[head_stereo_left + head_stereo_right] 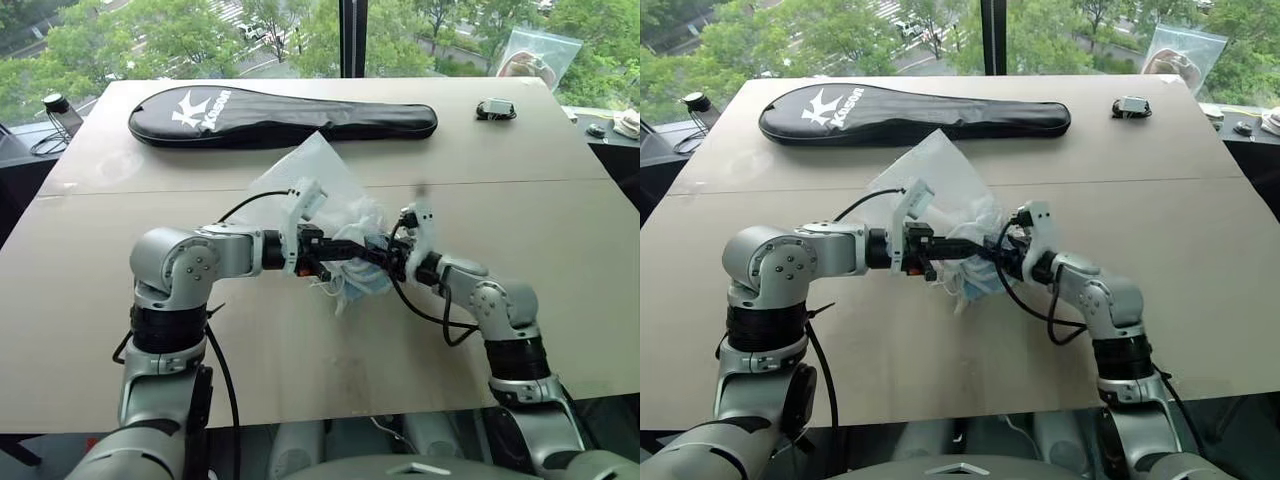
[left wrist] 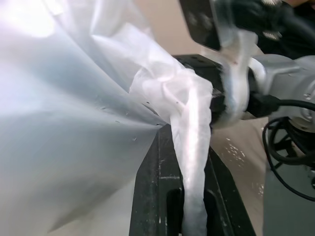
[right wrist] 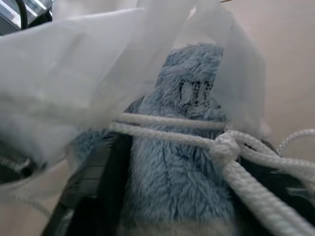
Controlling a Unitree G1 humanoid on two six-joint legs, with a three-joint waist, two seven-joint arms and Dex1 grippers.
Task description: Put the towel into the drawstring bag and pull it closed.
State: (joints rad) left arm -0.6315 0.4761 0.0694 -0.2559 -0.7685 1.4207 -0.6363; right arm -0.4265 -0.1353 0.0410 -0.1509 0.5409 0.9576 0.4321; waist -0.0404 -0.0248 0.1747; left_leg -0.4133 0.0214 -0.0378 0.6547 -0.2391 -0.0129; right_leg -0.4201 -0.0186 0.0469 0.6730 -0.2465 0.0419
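1. Blue terry fills the right wrist view: the towel [image 3: 182, 162] sits between the fingers of the right claw [image 1: 392, 252], with the knotted cords [image 3: 224, 147] draped across its front and the bag's thin white fabric hanging over it.
2. Those right fingers look parted on either side of the wad; whether they press it I cannot tell.
3. The left claw [image 1: 322, 256] is shut tight on a twisted bunch of the drawstring bag [image 1: 318, 185] near its mouth, as the left wrist view shows.
4. From the head views, both claws meet just above the middle of the tabletop [image 1: 560, 200]. The bag's flat end trails away toward the black racket cover [image 1: 280, 115], and the towel shows as a blue lump at the mouth, hanging partly below it.
5. Step in hand, as I judge it: stuffing. The towel is at the mouth and only partly under the fabric, not yet seated deep inside.
6. The next move likely calls for pushing the wad further in while the left claw holds the mouth steady, then freeing the right claw to find a cord.
7. A cord lying across the towel could snag and drag it back out.
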